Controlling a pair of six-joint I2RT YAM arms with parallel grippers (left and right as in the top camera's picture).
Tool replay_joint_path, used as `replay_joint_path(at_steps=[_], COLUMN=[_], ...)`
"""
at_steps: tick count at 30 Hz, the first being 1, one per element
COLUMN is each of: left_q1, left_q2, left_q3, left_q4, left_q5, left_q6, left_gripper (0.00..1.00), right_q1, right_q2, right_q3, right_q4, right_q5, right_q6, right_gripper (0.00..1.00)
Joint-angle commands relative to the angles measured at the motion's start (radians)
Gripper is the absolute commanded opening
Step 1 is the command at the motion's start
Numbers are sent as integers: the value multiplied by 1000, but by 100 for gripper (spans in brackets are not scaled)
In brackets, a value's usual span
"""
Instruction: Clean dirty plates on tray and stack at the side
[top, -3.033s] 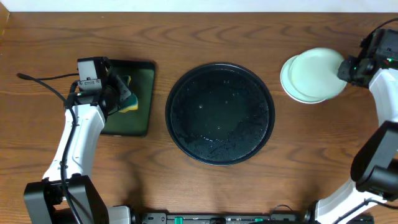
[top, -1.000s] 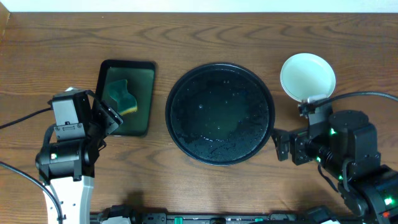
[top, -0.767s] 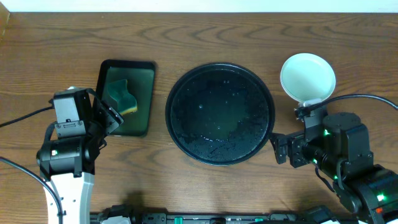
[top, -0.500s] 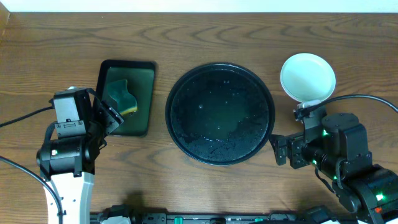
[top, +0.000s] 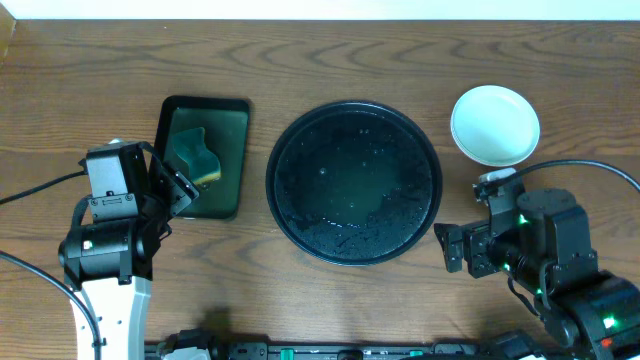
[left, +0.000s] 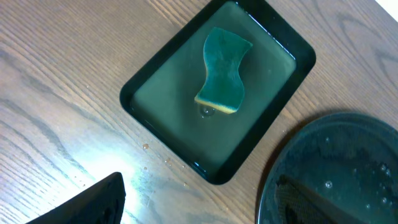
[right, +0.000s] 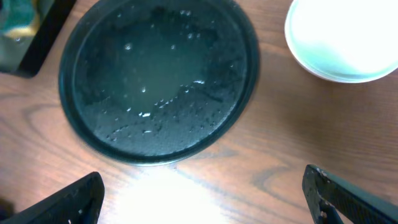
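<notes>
Over the wooden table, the round black tray lies dead centre. Its floor is bare of plates and glistens with water droplets scattered across the dark surface.

Off to the robot's right, at the far edge, sits the stack of plates. It rests on the wood, clear of the tray's rim, near it but not touching. The top plate looks white and clean. From the right wrist view a pale cyan edge peeks out beneath it. How many plates make up the stack I cannot tell.

The right gripper hovers high at the near right, beside the tray's rim. Its wrist camera shows its two dark fingers spread wide at the bottom corners of the picture, with nothing between them.

On the other side, the left gripper hangs over the near edge of the rectangular black tray. Its fingers are parted less wide, holding nothing. In that tray lies a green sponge with a wavy outline and a yellow layer along one edge. It lies flat on the dark green floor, and neither arm touches it. The rectangular tray and the round one lie side by side with a strip of bare wood between them.
</notes>
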Motion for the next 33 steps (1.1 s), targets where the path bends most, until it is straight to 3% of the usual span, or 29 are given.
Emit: replay_joint_path(at_steps=[1,12,19,23,33], left_q1=[2,2,2,3,3], left_q2=[3,3,3,3,3], left_q3=[3,3,3,3,3], left_q4=[-3,-3,-3,-3,-3], left_q5=[-5,-5,-5,-5,-5], left_q6=[-6,-6,-6,-6,-6], left_gripper=[77,78,78,78,78], right_q1=[-34,-200,-273,-283,-370], right_q2=[-63,-460,-654,-715,-771], right_q3=[-93,-646,-897,-978,-976], right_q4=[71,689,982,1086,1001], right_q5=[6,-44,-62,-61,-50], right_q6=[-34,-43,15,21,4], right_gripper=[99,99,99,99,99])
